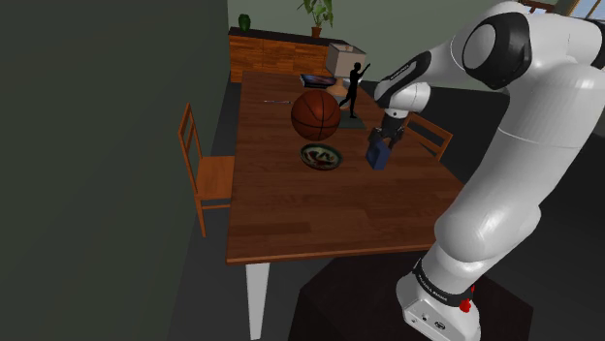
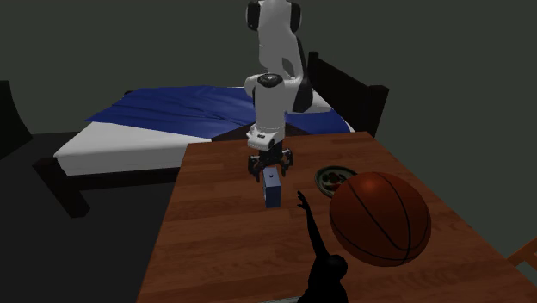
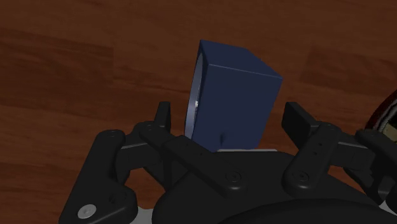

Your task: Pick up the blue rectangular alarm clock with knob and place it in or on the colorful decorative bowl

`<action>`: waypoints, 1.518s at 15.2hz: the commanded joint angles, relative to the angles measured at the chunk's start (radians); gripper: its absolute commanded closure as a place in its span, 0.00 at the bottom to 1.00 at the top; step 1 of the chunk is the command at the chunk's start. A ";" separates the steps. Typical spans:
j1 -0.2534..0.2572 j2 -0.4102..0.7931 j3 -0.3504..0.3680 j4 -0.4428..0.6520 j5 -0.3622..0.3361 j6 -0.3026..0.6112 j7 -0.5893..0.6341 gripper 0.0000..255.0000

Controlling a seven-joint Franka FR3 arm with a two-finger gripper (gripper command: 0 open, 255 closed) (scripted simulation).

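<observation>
A dark blue rectangular alarm clock stands on the wooden table, toward the shoulder view's right of the colorful patterned bowl. My black gripper hangs right over the clock. From the wrist camera, the clock sits between my two fingers, my gripper is open, and a narrow gap shows on each side. The bowl's rim peeks in beside one finger. Across the table, the clock stands upright under the gripper, with the bowl just beside it.
A basketball rests just behind the bowl, and a black figurine stands behind the clock. A flat dark item lies at the far table end. Wooden chairs flank the table. A bed lies beyond it.
</observation>
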 commanded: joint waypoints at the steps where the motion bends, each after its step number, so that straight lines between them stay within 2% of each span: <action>1: -0.003 0.027 0.005 -0.009 0.018 0.033 -0.012 0.00; 9: -0.003 0.027 0.005 -0.009 0.018 0.033 -0.012 0.00; 10: -0.003 0.027 0.005 -0.009 0.018 0.033 -0.012 1.00; 19: -0.003 0.027 0.005 -0.009 0.018 0.033 -0.012 1.00; 23: 0.002 -0.010 -0.002 0.006 -0.007 -0.015 0.006 1.00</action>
